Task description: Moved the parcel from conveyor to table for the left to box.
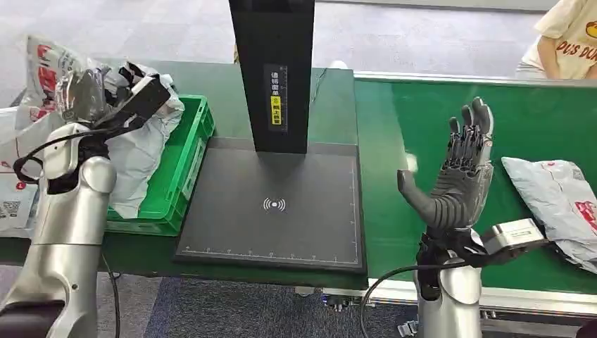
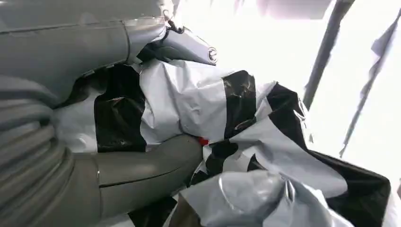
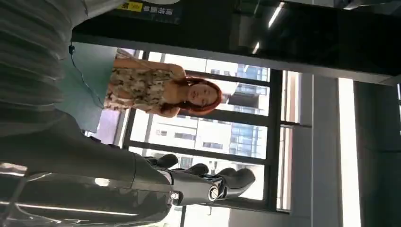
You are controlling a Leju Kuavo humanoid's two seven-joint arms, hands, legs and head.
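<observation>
Green belt surface of the conveyor runs along the right side of the station, adjoining a green table. One grey parcel lies flat on the belt at the right edge, just beside the right hand, which is raised, empty, with fingers extended upward and apart. A second crumpled parcel, white and black, is gripped by the left hand above the green box at the table's left. Between box and conveyor sits a black scanner pad with an upright black column. A person stands beyond the belt.
</observation>
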